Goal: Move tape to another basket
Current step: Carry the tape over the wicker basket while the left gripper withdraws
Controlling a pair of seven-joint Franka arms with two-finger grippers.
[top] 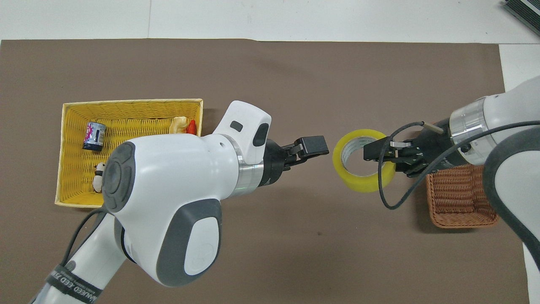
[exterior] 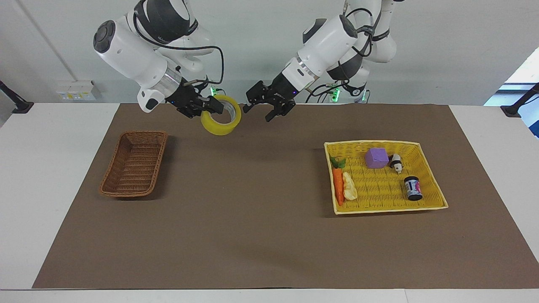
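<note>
The yellow tape (exterior: pixel 215 126) hangs in the air over the brown mat, held by my right gripper (exterior: pixel 212 107), which is shut on its rim. In the overhead view the tape (top: pixel 354 179) sits on the right gripper (top: pixel 374 153) next to the dark brown wicker basket (top: pixel 460 198). That basket (exterior: pixel 134 164) stands empty at the right arm's end of the table. My left gripper (exterior: pixel 257 112) is open and empty in the air beside the tape, a short gap away, and it also shows in the overhead view (top: pixel 314 147).
The wide yellow basket (exterior: pixel 379 209) at the left arm's end holds a purple block (exterior: pixel 376 158), a carrot (exterior: pixel 337 185), a small can (exterior: pixel 413 188) and a panda figure (exterior: pixel 396 162). A brown mat (exterior: pixel 252 235) covers the table.
</note>
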